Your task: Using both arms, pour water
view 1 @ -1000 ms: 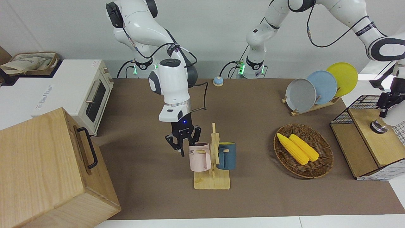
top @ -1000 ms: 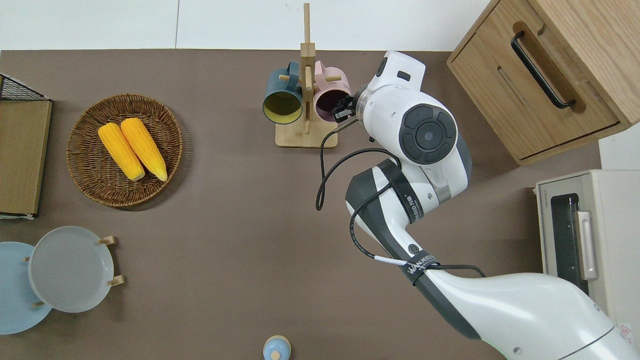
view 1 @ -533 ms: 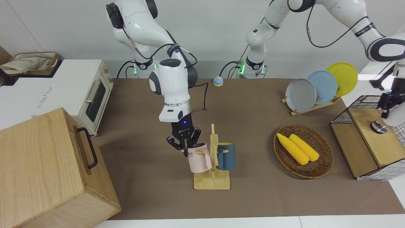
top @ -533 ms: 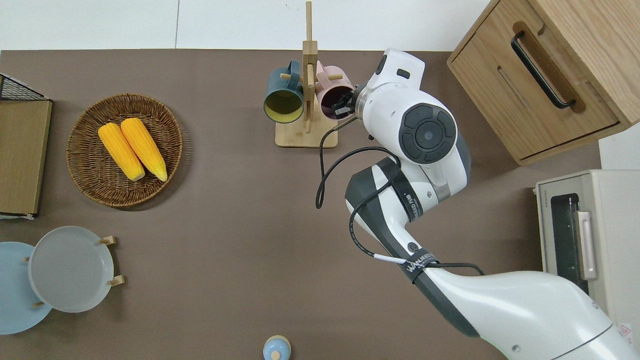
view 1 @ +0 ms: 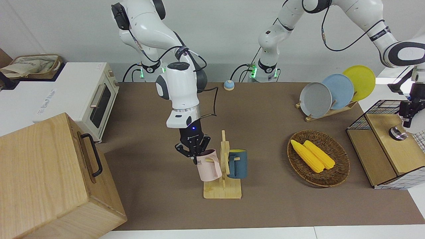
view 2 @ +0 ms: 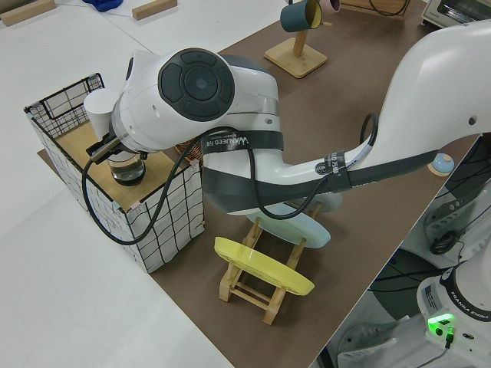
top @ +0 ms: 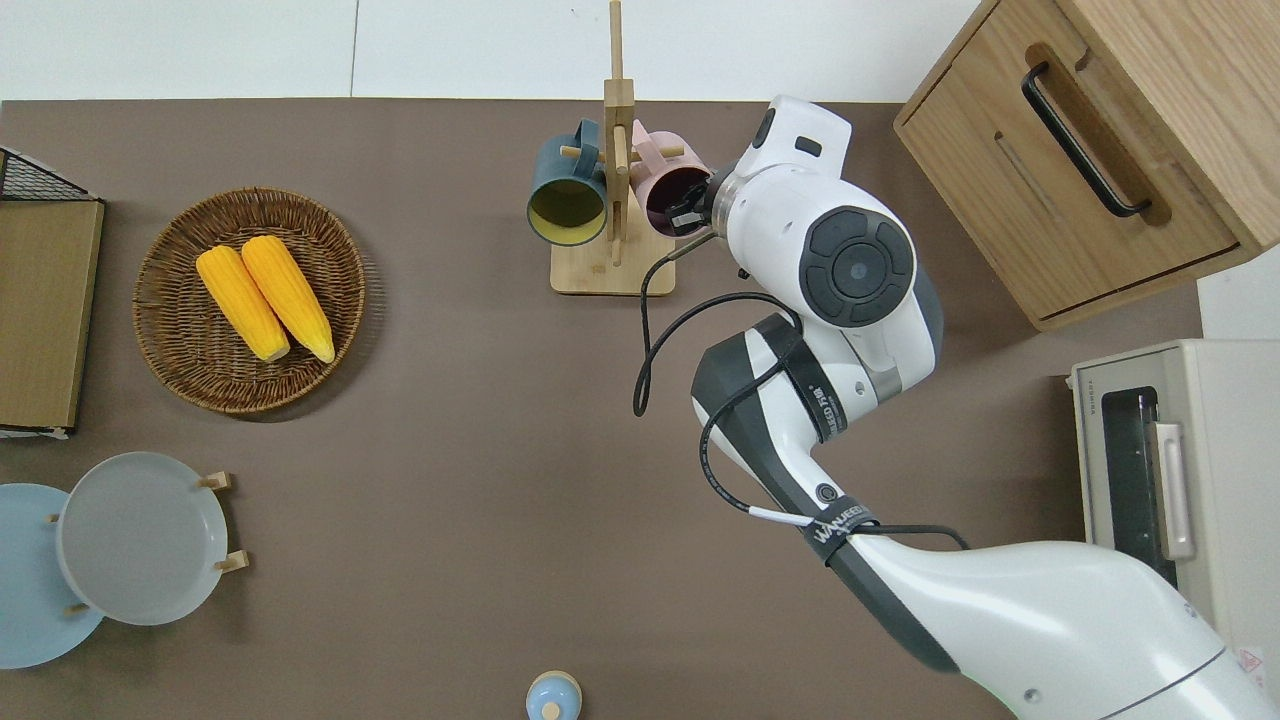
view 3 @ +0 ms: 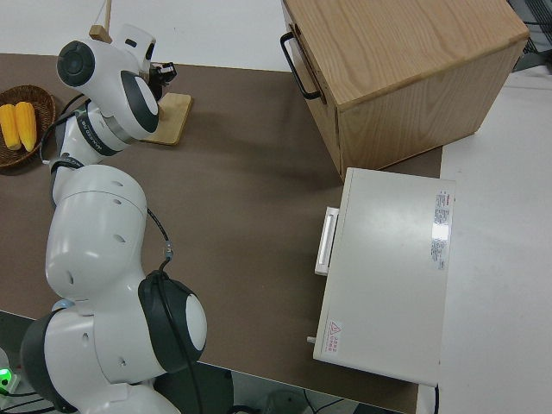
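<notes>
The right claw (view 1: 193, 153) is reaching down at the centre of the front view, its fingers pinching the rim of the pink mug (view 1: 208, 166), one finger inside the mouth and one outside. In the overhead view the same claw (top: 690, 212) is sitting at the upper middle, at the dark opening of the pink mug (top: 668, 190). The mug is hanging tilted, its handle hooked on a peg of the wooden rack (view 1: 223, 189), on the side toward the right arm's end of the bench (view 1: 265, 109). A blue mug (view 1: 238, 163) with a yellow inside is hanging on the opposite side of the rack's post, just beside the pink one.

The left claw (view 1: 409, 111) is showing at the right edge of the front view, above a wire crate (view 1: 373, 111) with a wooden top. Whether its fingers are open cannot be told. In the left side view this claw (view 2: 103, 144) is at the middle left, directly above a glass jar (view 2: 126, 169) that is standing on the crate's wooden top.

A wicker basket (view 1: 338, 172) holding two corn cobs (view 1: 312, 155) is lying right of centre in the front view. Higher up, toward the upper right, a stand is holding a grey plate (view 1: 315, 99), a light blue plate (view 1: 340, 90) and a yellow plate (view 1: 361, 81). A wooden cabinet (view 1: 49, 179) with a black handle is filling the lower left, with a white oven (view 1: 89, 99) above it.
</notes>
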